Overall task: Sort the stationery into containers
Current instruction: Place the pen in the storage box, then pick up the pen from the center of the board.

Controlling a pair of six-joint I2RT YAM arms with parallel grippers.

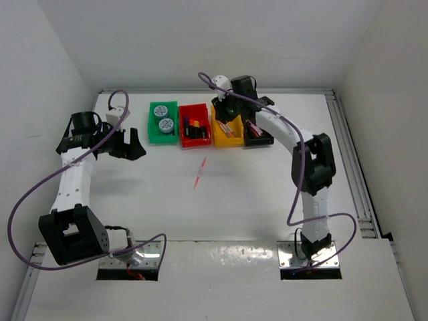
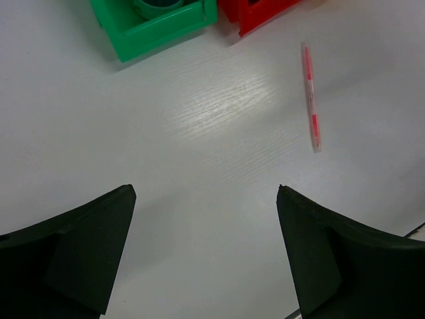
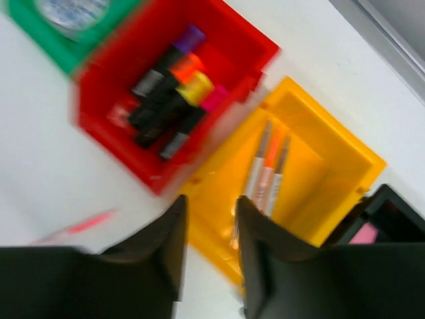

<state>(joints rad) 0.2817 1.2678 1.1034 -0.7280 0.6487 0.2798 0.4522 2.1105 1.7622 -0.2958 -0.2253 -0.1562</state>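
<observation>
One pink pen (image 1: 200, 172) lies alone on the bench (image 1: 267, 194), near the red bin (image 1: 195, 125). The left tool (image 2: 206, 193) is wide open. The right tool (image 3: 211, 203) is open a crack, empty. The thin pen may slip when pinched.

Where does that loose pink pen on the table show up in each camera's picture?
Top external: pink pen mid-picture, just below the red bin.
Left wrist: upper right, below the red bin.
Right wrist: blurred, lower left, beside the red bin.
Shared landmark: the red bin.
</observation>
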